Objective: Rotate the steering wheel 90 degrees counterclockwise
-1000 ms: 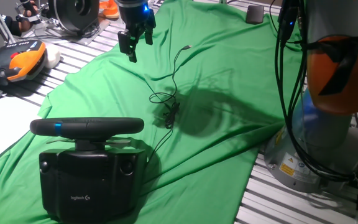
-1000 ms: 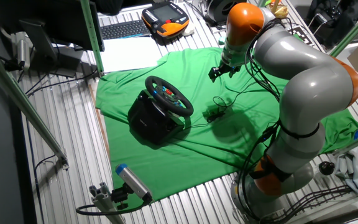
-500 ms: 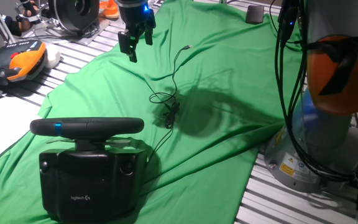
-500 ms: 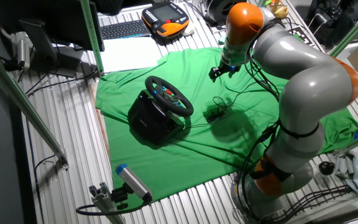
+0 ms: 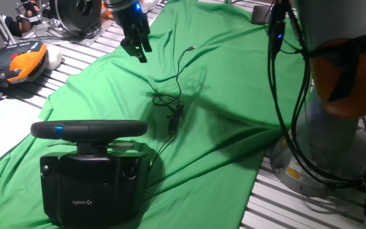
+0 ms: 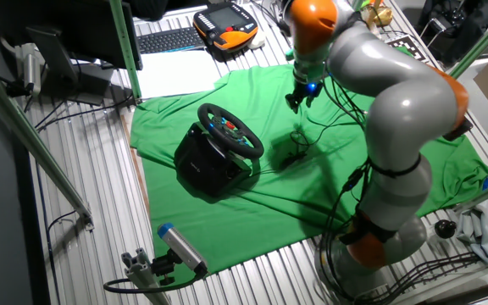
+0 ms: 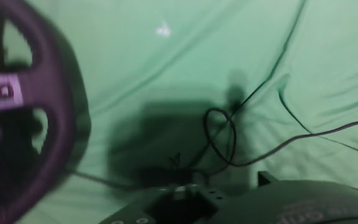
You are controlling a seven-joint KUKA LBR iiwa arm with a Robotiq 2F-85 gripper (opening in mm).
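The black two-finger gripper [image 5: 136, 48] hangs in the air with nothing between its fingers; the two fingers appear slightly apart, though the gap is small in both fixed views and out of frame in the hand view. It sits beyond the black padded steering wheel with a small blue light [image 5: 89, 130], well apart from it, above the far side of the crumpled green cloth [image 5: 227, 102] that covers the slatted metal table [image 5: 97, 49]. The wheel stands on its boxy black base with a white Logitech logo [image 5: 91, 181], near the front edge of the cloth; in the hand view its rim [image 7: 55, 118] shows blurred at the left margin. One thin black cable [image 5: 173, 95] runs in loops over the cloth from the base toward the gripper's side. An orange-and-black handheld pendant [image 5: 21, 63] lies on the table off the cloth, beyond the wheel and clear of the work. Count: one wheel, one base, one cable, one pendant, one gripper. Judgement: the rim looks stiff under its padding, slightly yielding and not slippery, and should bear a firm pinch; the base looks heavy enough to stay put, but it rests on loose cloth and could slide if the turn is pushed sideways. The best hold appears to be across the rim's thickness, away from the spokes, following the arc.
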